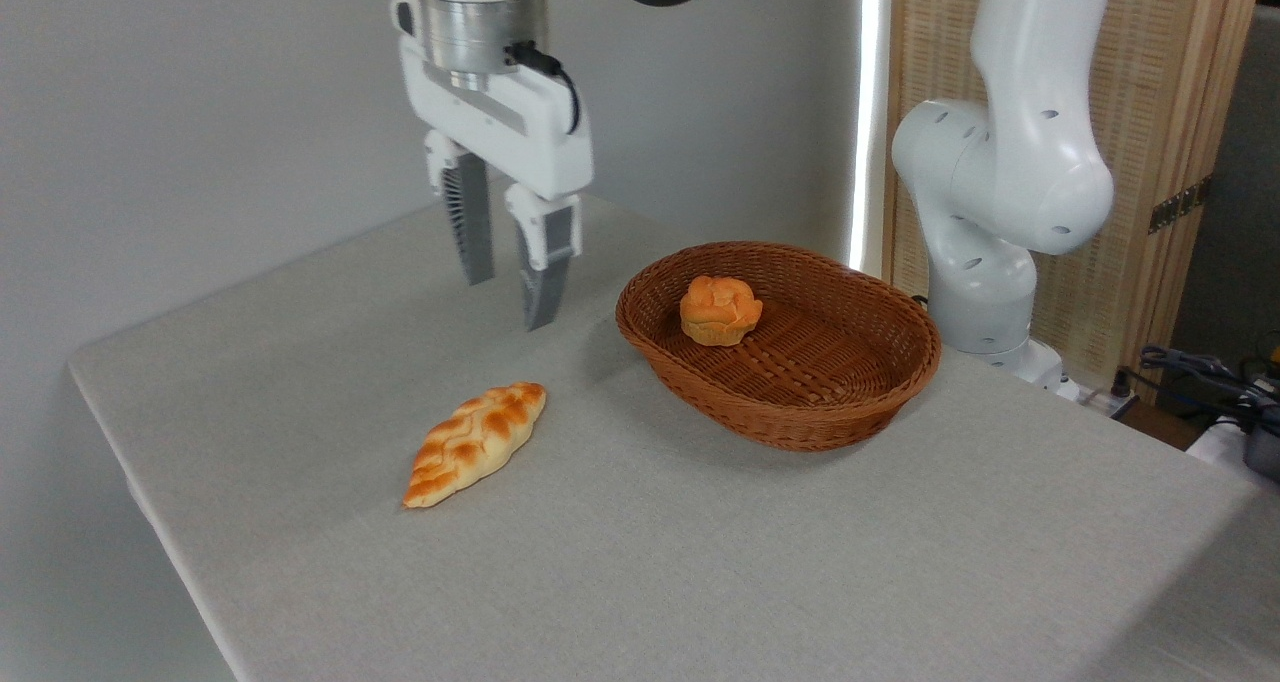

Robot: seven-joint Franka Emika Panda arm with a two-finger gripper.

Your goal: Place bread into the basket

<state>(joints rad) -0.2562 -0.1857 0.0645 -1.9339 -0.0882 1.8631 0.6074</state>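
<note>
The bread, a small orange-golden bun with a swirled top, lies inside the basket near its left wall. The oval brown wicker basket stands on the table right of centre. My gripper hangs above the table to the left of the basket, pointing down. Its two grey fingers are apart, open, with nothing between them. It is well clear of both the bun and the basket rim.
A longer braided golden loaf lies on the grey table in front of the gripper. The arm's white base stands behind the basket at the right. A wooden screen and cables are beyond the table's right side.
</note>
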